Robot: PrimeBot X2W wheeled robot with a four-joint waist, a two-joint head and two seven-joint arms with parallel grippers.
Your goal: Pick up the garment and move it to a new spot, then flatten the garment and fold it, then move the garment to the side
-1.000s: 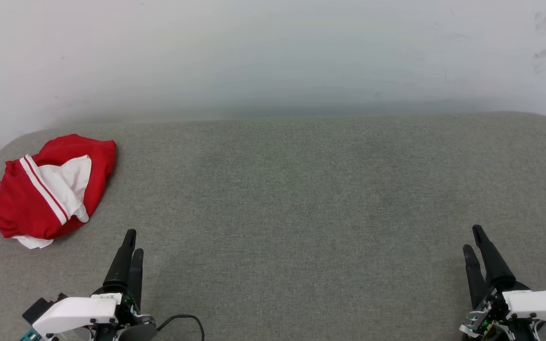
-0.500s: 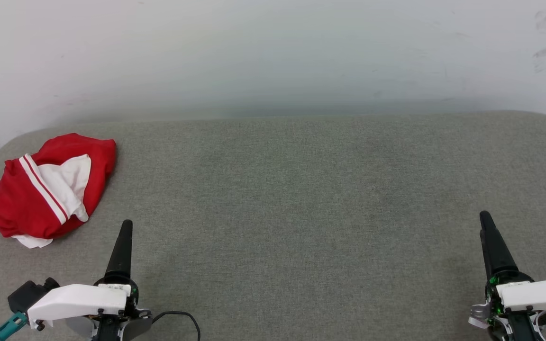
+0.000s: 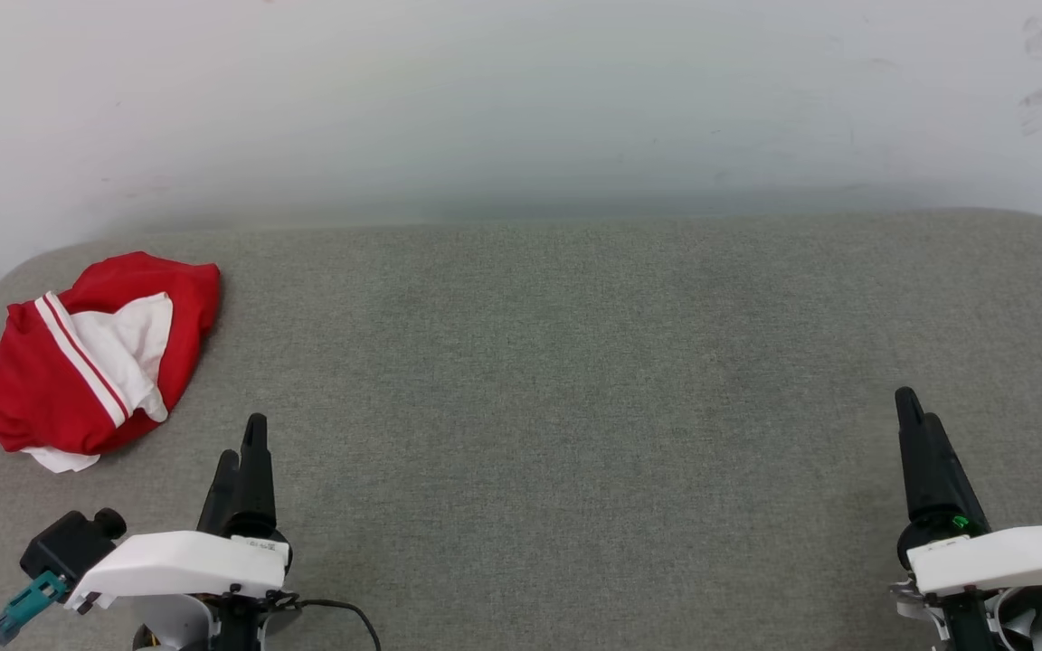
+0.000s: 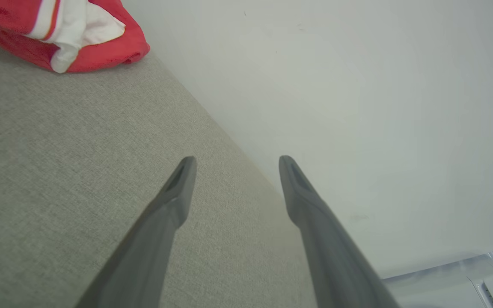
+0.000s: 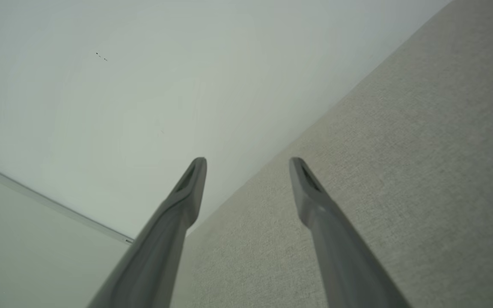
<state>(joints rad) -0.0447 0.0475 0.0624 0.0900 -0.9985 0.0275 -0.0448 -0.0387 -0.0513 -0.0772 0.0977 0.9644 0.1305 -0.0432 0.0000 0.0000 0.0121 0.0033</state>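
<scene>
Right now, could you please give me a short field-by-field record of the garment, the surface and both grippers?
garment: crumpled red-and-white heap, lying by the surface's left edge
surface: grey fabric top against a pale wall
left gripper: open, empty, nearer the robot than the garment, not touching it
right gripper: open, empty, over the right side of the surface
task stage: pick-up not yet begun
</scene>
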